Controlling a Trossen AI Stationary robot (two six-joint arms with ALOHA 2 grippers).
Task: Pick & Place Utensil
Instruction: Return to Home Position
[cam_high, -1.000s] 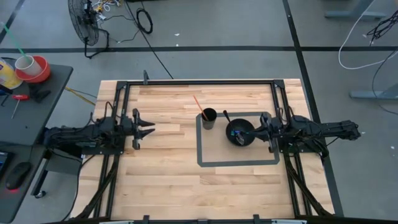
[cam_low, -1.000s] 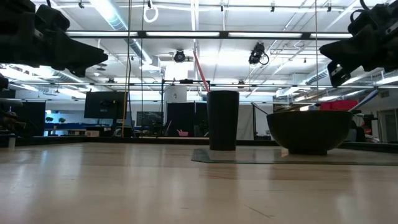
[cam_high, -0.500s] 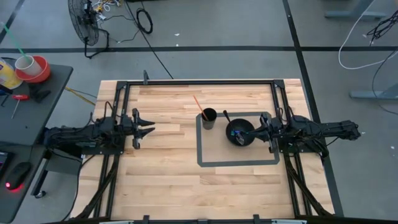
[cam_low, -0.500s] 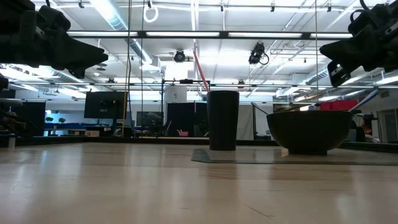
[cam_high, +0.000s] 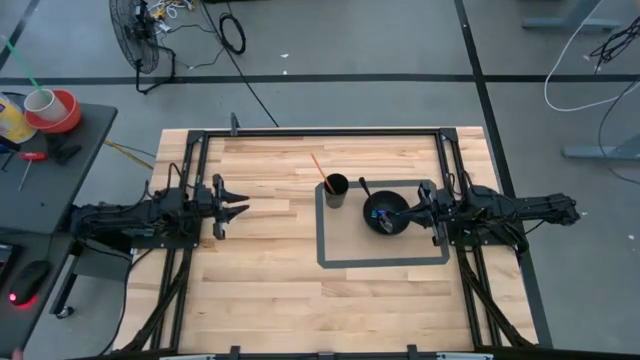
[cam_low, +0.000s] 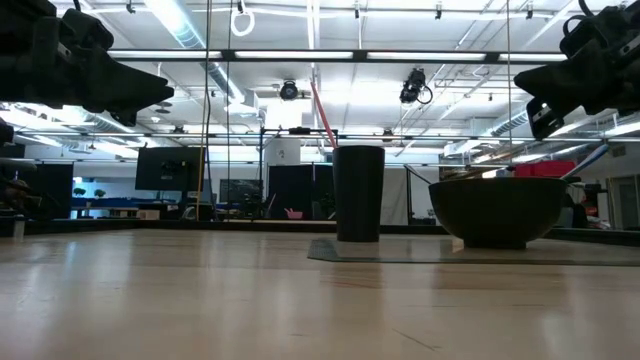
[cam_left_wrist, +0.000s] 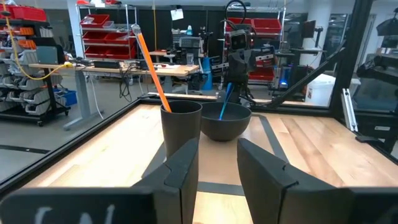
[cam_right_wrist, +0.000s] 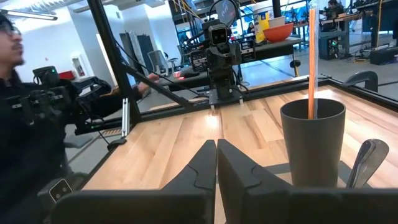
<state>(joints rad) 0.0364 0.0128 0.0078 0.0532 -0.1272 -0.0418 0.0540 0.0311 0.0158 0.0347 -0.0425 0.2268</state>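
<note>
A black cup (cam_high: 335, 190) stands upright on the table at the far left corner of a dark taped rectangle (cam_high: 380, 262), with an orange stick-like utensil (cam_high: 319, 167) leaning out of it. Beside it stands a black bowl (cam_high: 386, 213) holding a blue utensil (cam_left_wrist: 224, 101) and a spoon (cam_right_wrist: 364, 163). My right gripper (cam_high: 415, 210) hovers shut just right of the bowl, above table height (cam_low: 560, 85); its fingers meet with nothing between them (cam_right_wrist: 216, 163). My left gripper (cam_high: 238, 208) waits open at the table's left, pointing toward the cup (cam_left_wrist: 180, 124).
Black frame rails (cam_high: 320, 131) run along the table's far, left and right sides. A person (cam_right_wrist: 22, 106) sits beyond the table's near side. Bare wood lies between the left gripper and the cup and along the near half of the table.
</note>
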